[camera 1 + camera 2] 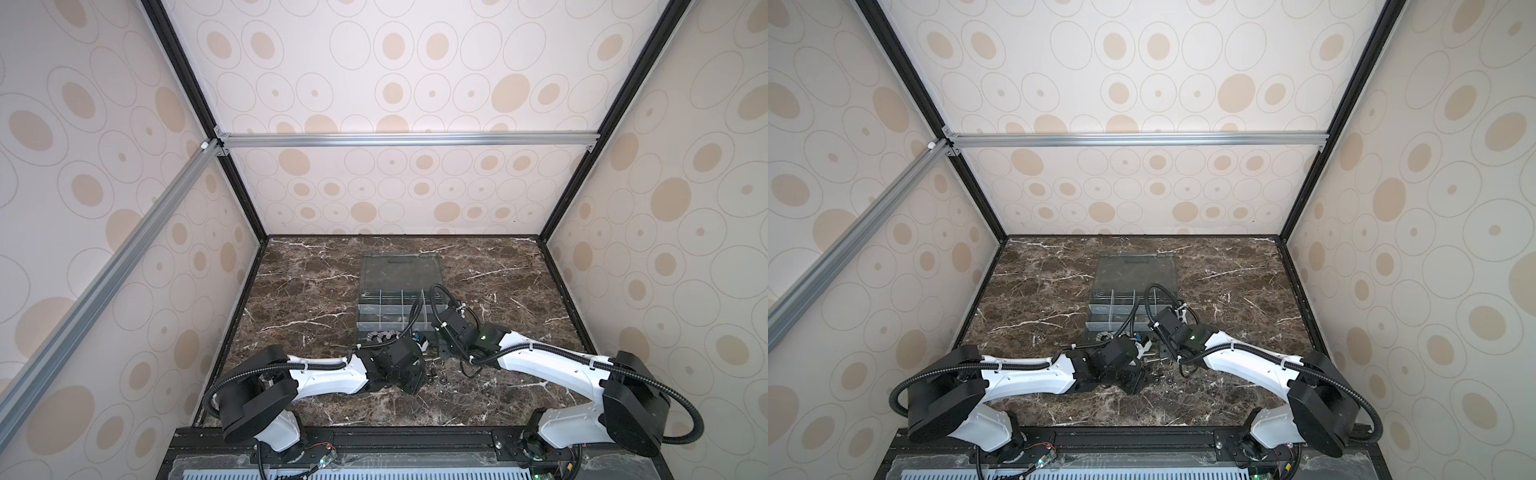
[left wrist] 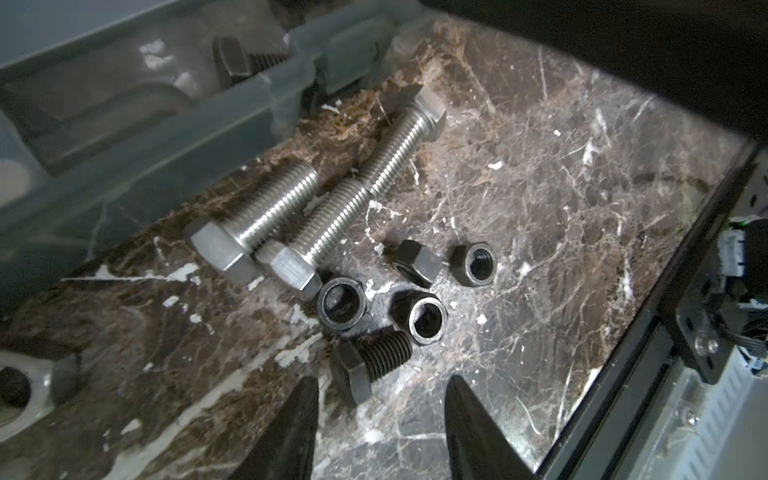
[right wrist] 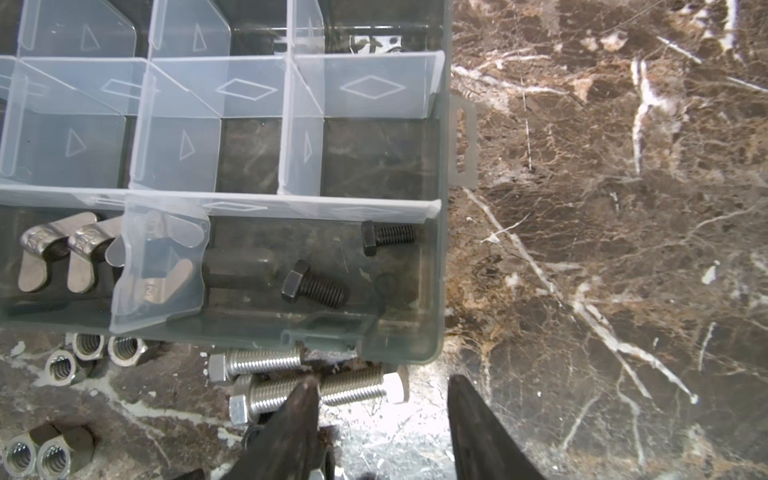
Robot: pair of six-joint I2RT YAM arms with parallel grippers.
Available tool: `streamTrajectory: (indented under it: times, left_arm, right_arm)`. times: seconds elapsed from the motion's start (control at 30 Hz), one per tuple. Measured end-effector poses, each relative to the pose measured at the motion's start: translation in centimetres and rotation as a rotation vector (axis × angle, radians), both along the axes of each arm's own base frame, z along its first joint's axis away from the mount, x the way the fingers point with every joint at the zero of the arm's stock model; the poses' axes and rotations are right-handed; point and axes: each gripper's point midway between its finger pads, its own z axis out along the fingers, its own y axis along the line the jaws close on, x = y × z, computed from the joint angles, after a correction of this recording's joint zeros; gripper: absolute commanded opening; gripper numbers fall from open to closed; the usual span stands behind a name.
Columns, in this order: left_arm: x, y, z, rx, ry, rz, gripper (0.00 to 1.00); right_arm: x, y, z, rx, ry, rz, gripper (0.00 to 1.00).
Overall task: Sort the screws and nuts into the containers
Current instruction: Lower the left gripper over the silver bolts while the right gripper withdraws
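In the left wrist view three silver hex-head screws [image 2: 266,216] lie side by side on the marble beside the organizer box [image 2: 124,137]. Several black nuts [image 2: 343,303] and one short black screw [image 2: 370,365] lie close to them. My left gripper [image 2: 381,381] is open just short of that black screw, whose head sits near one fingertip. My right gripper [image 3: 382,379] is open over the table at the box's near right corner, one finger [image 3: 299,415] overlapping the silver screws [image 3: 257,361]. Two black screws [image 3: 313,284] lie in the near right container [image 3: 434,270]. Silver wing-shaped nuts [image 3: 54,253] fill the container beside it.
Silver hex nuts [image 3: 89,345] lie loose on the marble along the box's front wall. The box [image 1: 399,307] stands mid-table with its clear lid [image 1: 401,270] folded back. Both arms meet just in front of it. Walls enclose the table on three sides.
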Motion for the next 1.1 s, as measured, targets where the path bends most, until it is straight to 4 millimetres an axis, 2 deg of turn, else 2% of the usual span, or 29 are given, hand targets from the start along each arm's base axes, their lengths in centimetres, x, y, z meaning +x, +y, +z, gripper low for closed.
streamTrajectory:
  times: [0.17, 0.37, 0.7, 0.77, 1.0, 1.1]
  left_arm:
    - [0.1, 0.1, -0.7, 0.063, -0.009, 0.008, 0.51]
    - [0.4, 0.7, -1.4, 0.134, -0.029, 0.023, 0.40]
    - [1.1, 2.0, -1.8, 0.196, -0.070, 0.058, 0.34]
    - [1.3, 2.2, -1.8, 0.205, -0.076, 0.064, 0.35]
    - [1.3, 2.2, -1.4, 0.199, -0.084, 0.057, 0.51]
    - [1.1, 1.8, -1.2, 0.182, -0.080, 0.045, 0.52]
  right_arm:
    - [-0.4, -0.4, -0.6, -0.006, 0.012, -0.010, 0.54]
    - [-0.4, -0.5, -0.6, -0.004, 0.014, -0.015, 0.54]
    - [-0.5, -0.6, -0.8, -0.005, 0.018, -0.018, 0.54]
    - [-0.6, -0.6, -0.8, -0.006, 0.019, -0.018, 0.54]
    - [-0.6, -0.7, -1.0, -0.007, 0.021, -0.018, 0.54]
    - [-0.7, -0.7, -0.9, -0.004, 0.022, -0.018, 0.54]
